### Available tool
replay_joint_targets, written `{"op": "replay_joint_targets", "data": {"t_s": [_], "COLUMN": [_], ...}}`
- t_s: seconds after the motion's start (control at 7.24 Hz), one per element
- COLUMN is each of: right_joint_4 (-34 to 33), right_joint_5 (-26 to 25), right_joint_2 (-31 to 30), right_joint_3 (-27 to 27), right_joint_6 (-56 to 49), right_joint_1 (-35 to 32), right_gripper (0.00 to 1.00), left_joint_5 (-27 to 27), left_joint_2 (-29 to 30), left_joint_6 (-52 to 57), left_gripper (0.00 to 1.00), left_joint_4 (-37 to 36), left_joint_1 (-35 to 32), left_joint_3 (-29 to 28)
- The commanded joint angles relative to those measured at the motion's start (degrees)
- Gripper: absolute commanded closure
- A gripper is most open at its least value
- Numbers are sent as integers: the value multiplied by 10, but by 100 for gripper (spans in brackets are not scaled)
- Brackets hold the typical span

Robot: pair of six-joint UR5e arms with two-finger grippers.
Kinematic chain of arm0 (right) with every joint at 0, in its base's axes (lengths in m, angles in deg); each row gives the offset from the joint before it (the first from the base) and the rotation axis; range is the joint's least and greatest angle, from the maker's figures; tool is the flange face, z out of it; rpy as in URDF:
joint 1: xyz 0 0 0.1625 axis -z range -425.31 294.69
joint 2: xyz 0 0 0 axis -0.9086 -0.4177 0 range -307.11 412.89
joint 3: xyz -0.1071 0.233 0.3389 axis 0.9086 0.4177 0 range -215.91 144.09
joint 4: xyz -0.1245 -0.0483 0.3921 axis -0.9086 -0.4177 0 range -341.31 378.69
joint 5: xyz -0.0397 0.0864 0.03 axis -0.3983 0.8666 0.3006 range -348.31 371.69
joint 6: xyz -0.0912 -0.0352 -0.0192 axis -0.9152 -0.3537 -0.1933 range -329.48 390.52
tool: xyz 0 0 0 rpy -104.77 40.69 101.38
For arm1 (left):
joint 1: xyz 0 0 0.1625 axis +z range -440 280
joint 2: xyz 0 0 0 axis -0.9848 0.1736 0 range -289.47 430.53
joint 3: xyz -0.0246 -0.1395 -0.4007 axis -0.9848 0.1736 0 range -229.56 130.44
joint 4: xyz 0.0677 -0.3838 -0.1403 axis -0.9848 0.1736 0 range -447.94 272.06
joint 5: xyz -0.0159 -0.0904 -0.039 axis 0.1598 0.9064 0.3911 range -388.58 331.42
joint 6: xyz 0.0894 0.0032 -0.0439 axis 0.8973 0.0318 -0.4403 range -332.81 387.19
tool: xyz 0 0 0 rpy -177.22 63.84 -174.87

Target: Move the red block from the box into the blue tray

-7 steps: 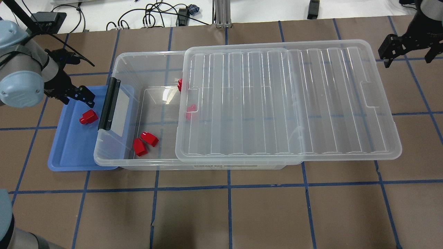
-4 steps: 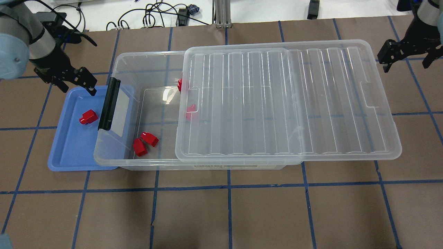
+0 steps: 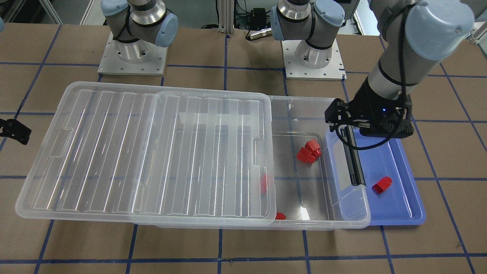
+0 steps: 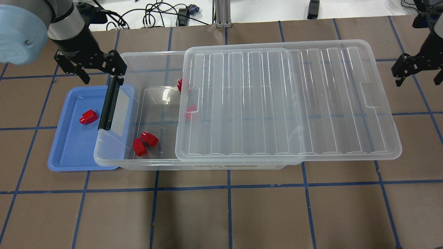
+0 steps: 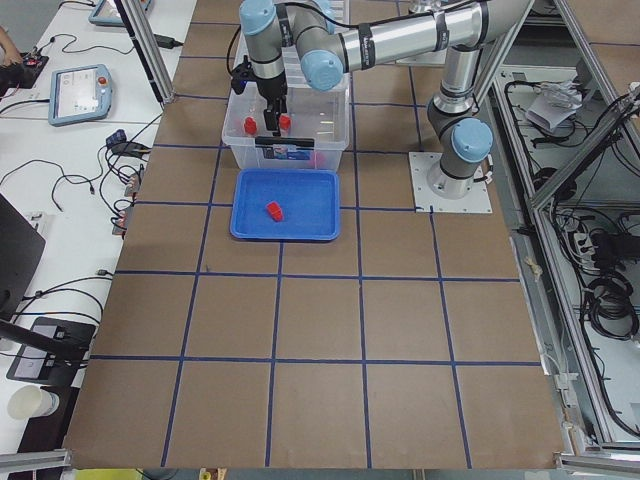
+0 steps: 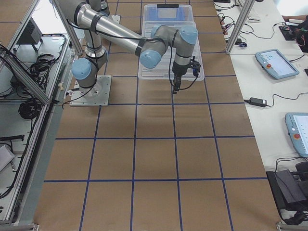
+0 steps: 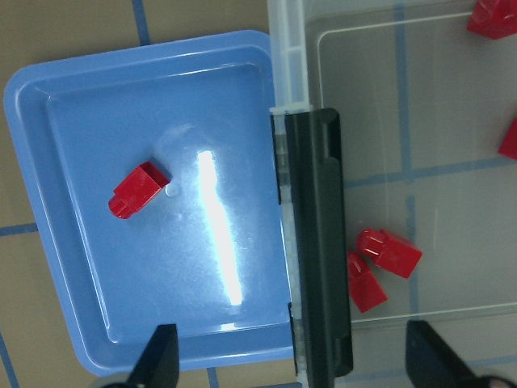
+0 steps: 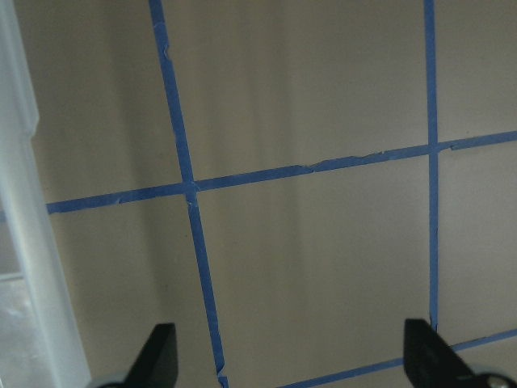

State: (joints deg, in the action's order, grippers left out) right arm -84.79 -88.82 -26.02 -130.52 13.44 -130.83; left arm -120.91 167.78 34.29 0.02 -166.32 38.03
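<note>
Several red pieces (image 4: 145, 142) in box (image 4: 152, 57) aside, finds red block (image 4: 88, 117) loose in blue tray (image 4: 69, 162), long axis slanted across it, below nearer, spread, empty left gripper (image 4: 101, 72) hanging over tray's box-side rim; right gripper (image 4: 417, 77) spread too, well apart from tray.

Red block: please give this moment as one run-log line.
red block: lying in blue tray | left gripper: open, empty, above box latch | right gripper: open, empty, beside lid | other red pieces: in box

Robotics lab, taped-grid table (image 4: 228, 214), aluminium framing (image 4: 221, 14), teach pendants (image 5: 82, 92), loose cables (image 4: 148, 20)
</note>
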Motion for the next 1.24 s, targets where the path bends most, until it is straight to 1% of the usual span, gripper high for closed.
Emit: {"op": "replay_joint_targets", "data": {"t_s": [0.0, 0.14, 0.28, 0.41, 0.55, 0.69, 1.1], "right_joint_4": [1, 1, 3, 4, 6, 6, 5], "right_joint_5": [1, 7, 52, 59, 60, 60, 60], "right_joint_2": [-3, -8, -8, -7, -8, -8, -7], "right_joint_3": [-17, -16, -17, -18, -18, -18, -18], "right_joint_6": [1, 3, 7, 7, 7, 12, 94], "right_joint_1": [-3, -7, -15, -19, -24, -43, -113], "right_gripper": [0, 0, 0, 0, 0, 0, 0], "left_joint_5": [7, 7, 7, 6, 7, 8, 9], "left_joint_2": [-22, -29, -39, -41, -41, -39, -39], "left_joint_6": [-67, -69, -69, -69, -69, -72, -81], "left_gripper": [0, 0, 0, 0, 0, 0, 0], "left_joint_4": [12, 17, 16, 17, 16, 16, 16], "left_joint_1": [-42, -42, -42, -42, -42, -43, -45], "left_joint_3": [-2, -2, -2, -2, -2, -2, -2]}}
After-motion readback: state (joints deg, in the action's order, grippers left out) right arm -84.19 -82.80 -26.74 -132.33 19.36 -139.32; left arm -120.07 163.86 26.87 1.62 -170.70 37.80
